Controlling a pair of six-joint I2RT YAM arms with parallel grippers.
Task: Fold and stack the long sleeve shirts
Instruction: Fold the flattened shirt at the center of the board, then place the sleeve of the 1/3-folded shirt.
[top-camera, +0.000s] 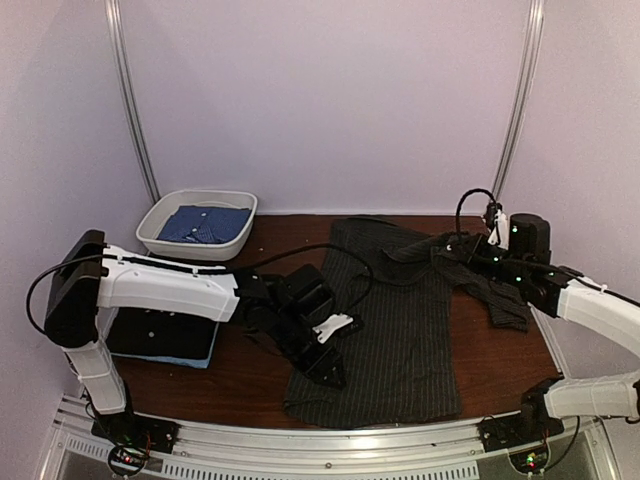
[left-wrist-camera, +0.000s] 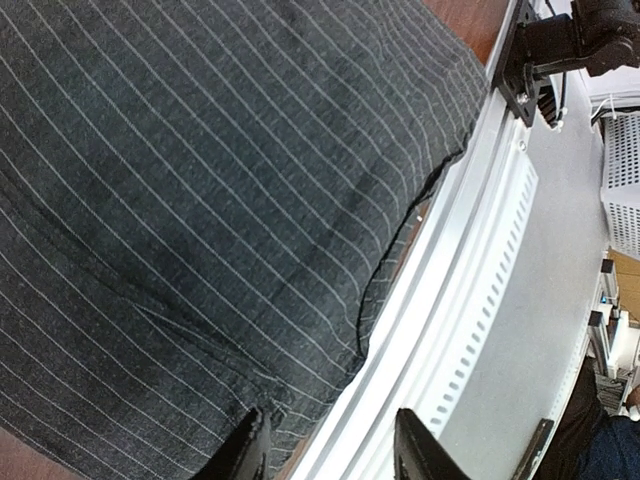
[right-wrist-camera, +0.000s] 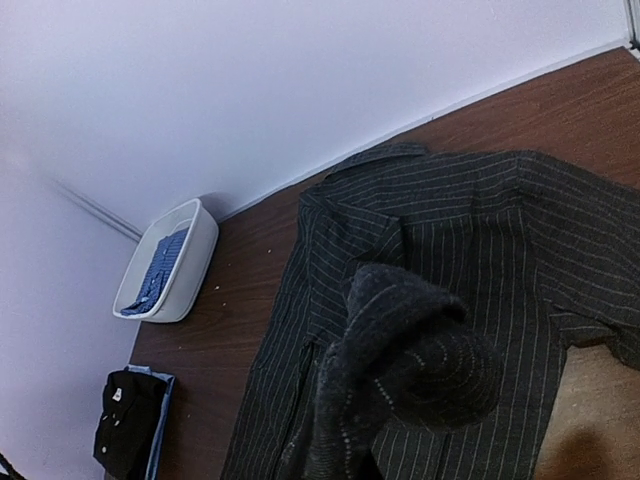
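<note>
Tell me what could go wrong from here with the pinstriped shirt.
1. The hem of the pinstriped shirt lies right at the near rail, and the open left gripper is above the shirt near that edge; coming down too close to the rail might pinch metal or miss the cloth.
2. The right gripper seems to hold the sleeve in a crumpled wad; laid down like that, it would likely fold in lumpy.

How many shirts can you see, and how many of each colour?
Dark charcoal pinstriped cloth shirt, spread out: 1
Blue cloth shirt in the white oval plastic tub: 1
Black folded cloth shirt: 1
Light blue folded cloth shirt under the black one: 1
Total: 4
</note>
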